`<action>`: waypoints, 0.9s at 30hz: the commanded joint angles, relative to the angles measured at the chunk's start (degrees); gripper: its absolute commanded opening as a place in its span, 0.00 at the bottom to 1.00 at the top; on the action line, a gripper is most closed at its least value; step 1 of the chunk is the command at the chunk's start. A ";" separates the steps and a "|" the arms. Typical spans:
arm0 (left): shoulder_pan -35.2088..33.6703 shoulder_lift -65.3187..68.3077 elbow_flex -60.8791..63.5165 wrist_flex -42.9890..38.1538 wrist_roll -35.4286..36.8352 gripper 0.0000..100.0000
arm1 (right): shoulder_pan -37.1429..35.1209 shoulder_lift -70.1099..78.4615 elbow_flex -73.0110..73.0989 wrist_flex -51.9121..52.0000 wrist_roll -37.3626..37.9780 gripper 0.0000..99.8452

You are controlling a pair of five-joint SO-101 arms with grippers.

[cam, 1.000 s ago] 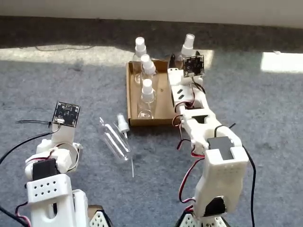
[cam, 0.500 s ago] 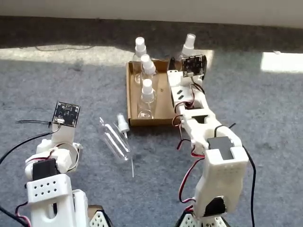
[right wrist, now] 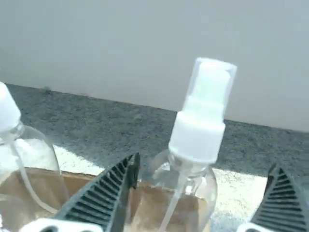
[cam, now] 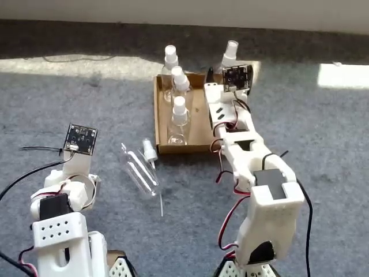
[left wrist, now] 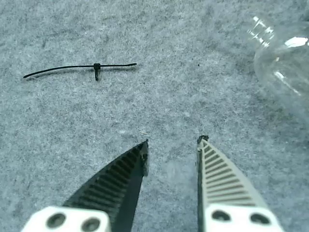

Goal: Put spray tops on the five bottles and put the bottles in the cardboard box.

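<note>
Right gripper (right wrist: 203,166) is spread wide, grasping nothing. A capped bottle (right wrist: 199,130) stands upright between its jaws, not touched by either. In the high view this bottle (cam: 229,57) sits inside the box's far right corner, with the right arm (cam: 242,144) stretched along the box's right side.

The box (cam: 183,148) lies flat on the carpet (cam: 86,98). Two more capped bottles stand inside it, the mid bottle (cam: 179,82) and the near bottle (cam: 179,115), both upright. A corner bottle (cam: 170,59), capped and upright, is at the far left corner of the box; cannot tell whether it is inside or just behind.

A bare bottle (cam: 141,170) lies on its side on the carpet near the box's front left corner, with no top on it. A loose spray top (cam: 149,151) lies just beside it, between it and the box.

Left gripper (left wrist: 173,141) is released, jaws apart over bare carpet, holding nothing. The bare bottle (left wrist: 285,63) is near it but apart. A black cable tie (left wrist: 91,66) lies on the carpet ahead of the jaws.
</note>
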 commanded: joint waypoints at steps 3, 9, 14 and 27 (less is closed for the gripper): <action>-0.31 -0.84 -0.31 -0.53 0.00 0.16 | -0.75 -6.46 -1.01 4.97 0.62 0.35; -0.40 -0.84 -0.31 -0.53 0.00 0.16 | -0.57 -8.92 -1.01 5.23 0.62 0.35; -0.31 -0.84 -0.31 -0.53 0.00 0.16 | -0.57 -14.11 -1.36 9.27 0.62 0.35; -0.57 -0.84 -0.31 -0.79 0.00 0.16 | -0.84 -39.78 -14.37 52.26 0.18 0.35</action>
